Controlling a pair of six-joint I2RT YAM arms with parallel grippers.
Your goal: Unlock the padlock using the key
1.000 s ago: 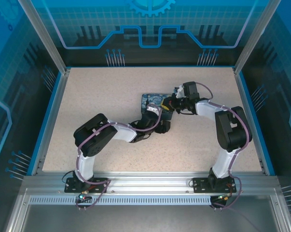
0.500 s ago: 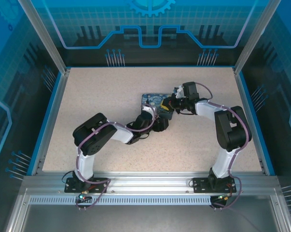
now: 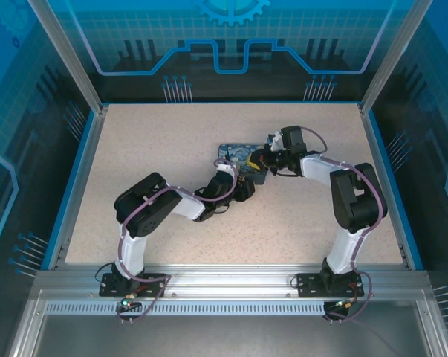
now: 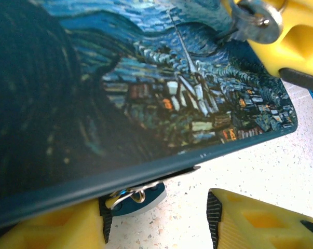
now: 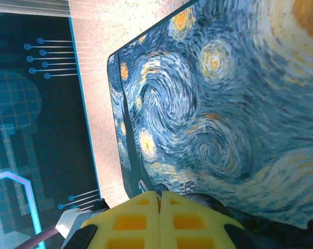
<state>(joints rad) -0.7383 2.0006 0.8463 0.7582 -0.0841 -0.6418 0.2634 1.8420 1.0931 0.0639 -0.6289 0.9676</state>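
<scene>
The dark-blue box with the night-sky print lies mid-table, and both grippers are at it. In the left wrist view the small shiny padlock lies on the table under the box's near edge, its thin shackle curled on top. My left gripper is open around it: the left pad is next to the padlock, the right pad well apart. From the top it sits near the middle of the box's front edge. My right gripper is shut at the box's right side. The key's silvery head sticks out by its yellow fingers.
Speckled tabletop stretches left, behind and in front of the box. A blue rim and the enclosure's metal posts border the table. In the right wrist view the box lies right under the shut fingers.
My left gripper has slid a little left along the box's front edge and its jaws have narrowed around the padlock. The right arm has held still.
</scene>
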